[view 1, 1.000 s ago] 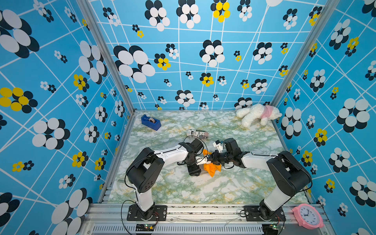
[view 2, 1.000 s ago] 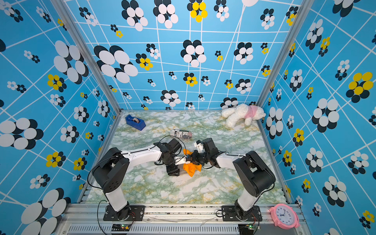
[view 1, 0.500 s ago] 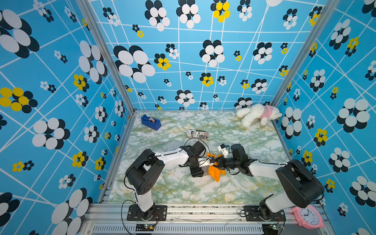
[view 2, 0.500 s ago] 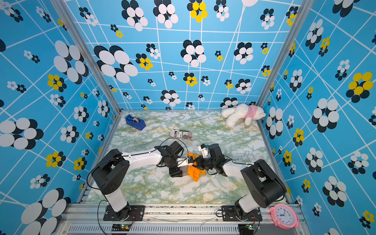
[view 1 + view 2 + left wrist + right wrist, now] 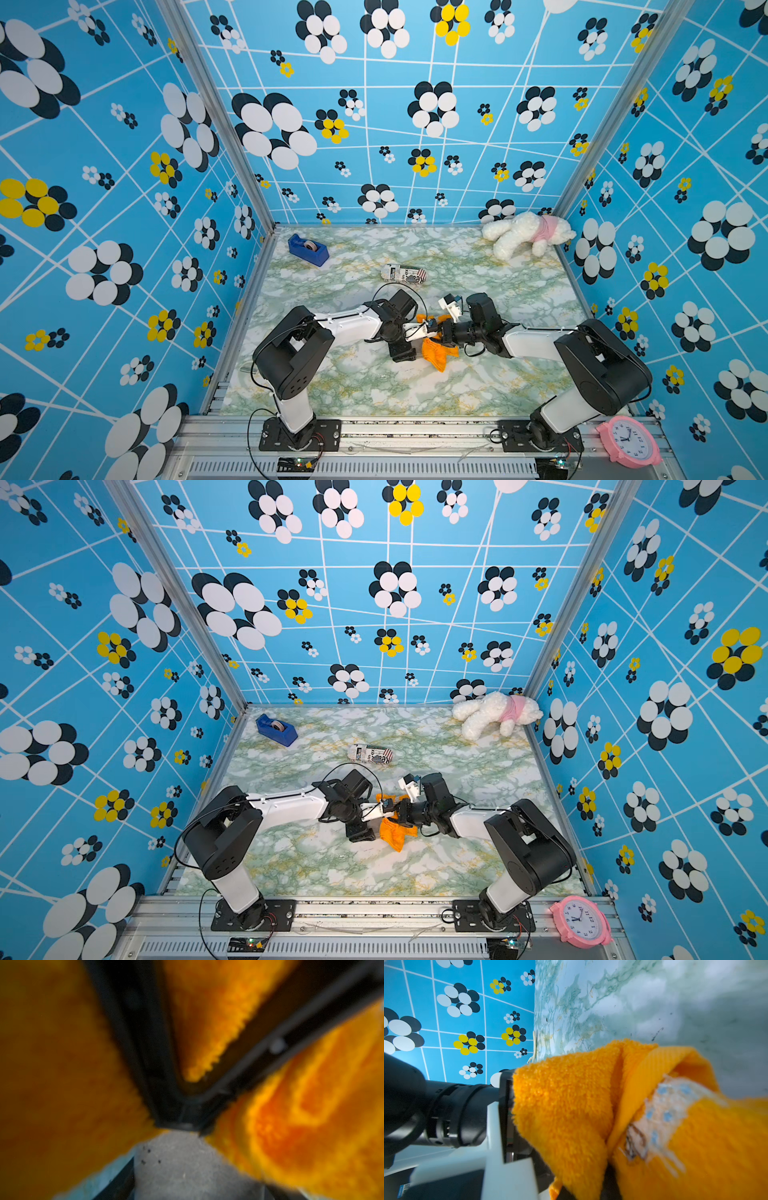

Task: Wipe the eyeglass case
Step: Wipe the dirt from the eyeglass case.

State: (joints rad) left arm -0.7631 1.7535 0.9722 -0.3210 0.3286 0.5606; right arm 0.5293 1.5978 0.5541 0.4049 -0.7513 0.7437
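Note:
In both top views the grey eyeglass case (image 5: 401, 353) (image 5: 360, 832) sits low over the marble table (image 5: 478, 390), with my left gripper (image 5: 400, 343) shut on it from above. My right gripper (image 5: 437, 333) is shut on an orange cloth (image 5: 437, 354) (image 5: 397, 832) and presses it against the case's right side. The left wrist view shows my right gripper's (image 5: 166, 1084) black finger forming a V, with blurred cloth (image 5: 207, 1012) inside and around it and the grey case (image 5: 187, 1167) below. The right wrist view is mostly filled by cloth (image 5: 571, 1105) that hides the fingertips.
A blue tape dispenser (image 5: 308, 249) sits at the back left. A printed can (image 5: 404, 274) lies just behind the arms. A white plush dog (image 5: 525, 235) lies in the back right corner. A pink clock (image 5: 627, 442) rests on the front rail at the right.
My right arm has swung toward the table's front and dragged the cloth along the case, then eased back a little. The left gripper and case have barely moved.

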